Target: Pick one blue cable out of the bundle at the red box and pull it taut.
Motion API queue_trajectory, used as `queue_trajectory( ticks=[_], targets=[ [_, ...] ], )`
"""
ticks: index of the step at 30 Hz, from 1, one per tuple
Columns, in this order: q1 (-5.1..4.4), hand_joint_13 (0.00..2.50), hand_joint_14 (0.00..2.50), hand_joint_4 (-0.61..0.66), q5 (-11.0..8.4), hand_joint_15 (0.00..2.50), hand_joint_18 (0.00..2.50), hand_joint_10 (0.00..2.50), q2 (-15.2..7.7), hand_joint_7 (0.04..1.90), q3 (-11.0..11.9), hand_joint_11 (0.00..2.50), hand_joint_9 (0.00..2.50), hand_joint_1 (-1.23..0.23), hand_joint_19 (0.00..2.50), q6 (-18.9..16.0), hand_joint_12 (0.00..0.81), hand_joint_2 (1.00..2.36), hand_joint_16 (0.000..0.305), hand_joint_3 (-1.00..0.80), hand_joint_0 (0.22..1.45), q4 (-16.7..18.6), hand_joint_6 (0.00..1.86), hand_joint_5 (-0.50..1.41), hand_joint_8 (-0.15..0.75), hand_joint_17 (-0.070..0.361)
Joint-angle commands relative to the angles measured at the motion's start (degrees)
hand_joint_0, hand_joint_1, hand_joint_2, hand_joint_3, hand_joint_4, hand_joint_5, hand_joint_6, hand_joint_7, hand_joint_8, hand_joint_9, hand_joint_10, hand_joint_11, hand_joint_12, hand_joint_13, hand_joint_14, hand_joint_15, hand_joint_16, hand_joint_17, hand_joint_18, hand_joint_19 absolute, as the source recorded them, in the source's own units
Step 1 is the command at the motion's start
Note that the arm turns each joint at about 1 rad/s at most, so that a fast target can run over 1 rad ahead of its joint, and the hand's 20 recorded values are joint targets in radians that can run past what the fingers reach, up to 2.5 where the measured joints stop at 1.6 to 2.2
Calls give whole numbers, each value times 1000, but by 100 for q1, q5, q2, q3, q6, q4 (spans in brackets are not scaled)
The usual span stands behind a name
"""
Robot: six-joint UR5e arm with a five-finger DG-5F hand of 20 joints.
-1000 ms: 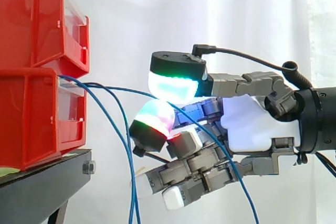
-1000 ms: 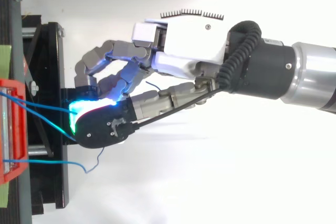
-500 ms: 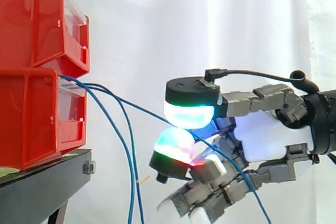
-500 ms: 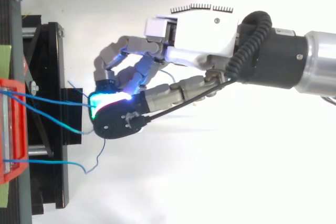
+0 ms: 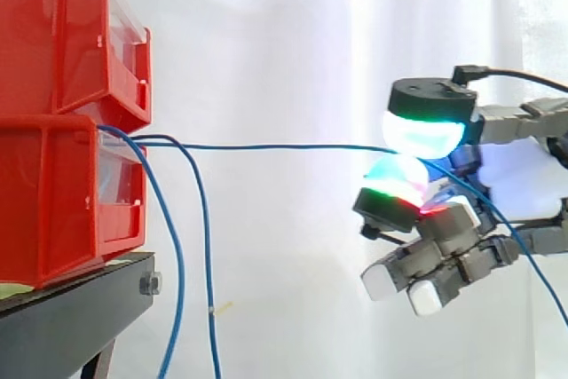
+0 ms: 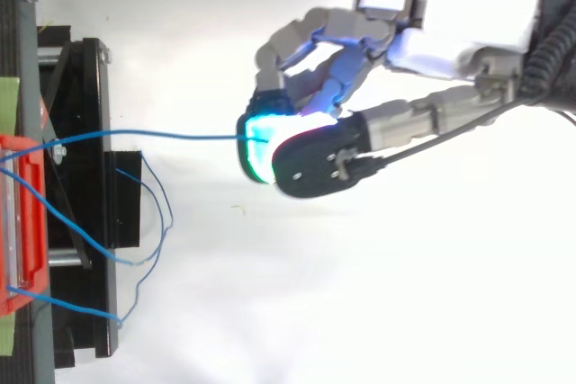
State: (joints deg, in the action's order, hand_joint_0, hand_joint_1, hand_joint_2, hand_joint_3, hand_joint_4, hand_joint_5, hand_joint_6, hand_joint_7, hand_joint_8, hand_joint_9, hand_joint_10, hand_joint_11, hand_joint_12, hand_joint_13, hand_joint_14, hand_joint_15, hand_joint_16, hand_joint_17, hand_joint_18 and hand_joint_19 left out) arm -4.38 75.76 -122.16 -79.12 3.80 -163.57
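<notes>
One blue cable (image 5: pixel 266 146) runs almost straight and level from the lower red bin (image 5: pixel 62 201) to my hand (image 5: pixel 519 179) at the right. Two glowing pads (image 5: pixel 424 132) pinch it, and its free end slopes down past the curled fingers. In the top view the same cable (image 6: pixel 153 137) stretches from the red bin (image 6: pixel 22 222) to the hand (image 6: pixel 450 38). Two other blue cables (image 5: pixel 177 246) hang slack from the bin, looping beside the stand (image 6: pixel 144 231).
A second red bin (image 5: pixel 71 33) is stacked on the lower one. Both sit on a black stand (image 5: pixel 62 317) at the left. A white curtain hangs behind, with open space between the stand and the hand.
The hand has drawn back to the right, away from the bins, with the cable pinched. That cable went from a sagging slope to a nearly straight level line. The other cables dropped slack.
</notes>
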Motion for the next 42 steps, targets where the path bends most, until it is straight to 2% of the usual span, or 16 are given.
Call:
queue_trajectory(
  ticks=[1,2,6,19,42],
  targets=[
    [-19,591,12,85,-175,329,617,13,113,1177,-569,1086,1057,-810,392,33,399,1016,58,-13,636,730,917,-138,388,131],
    [-28,590,14,80,-166,332,617,13,122,1172,-569,1102,1055,-810,393,60,398,1017,58,-17,637,941,918,-139,389,130],
    [-36,588,11,81,-166,328,615,13,122,1167,-569,1093,1052,-809,392,174,399,1016,58,-17,638,1116,919,-139,384,131],
    [-36,578,11,76,-166,324,609,14,122,1167,-569,1073,1040,-808,391,253,397,1016,58,-16,639,993,920,-139,386,131],
    [-45,572,11,77,-166,317,599,13,122,1150,-569,1054,1022,-802,385,253,397,1016,58,-20,639,985,921,-141,385,131]
  ],
)
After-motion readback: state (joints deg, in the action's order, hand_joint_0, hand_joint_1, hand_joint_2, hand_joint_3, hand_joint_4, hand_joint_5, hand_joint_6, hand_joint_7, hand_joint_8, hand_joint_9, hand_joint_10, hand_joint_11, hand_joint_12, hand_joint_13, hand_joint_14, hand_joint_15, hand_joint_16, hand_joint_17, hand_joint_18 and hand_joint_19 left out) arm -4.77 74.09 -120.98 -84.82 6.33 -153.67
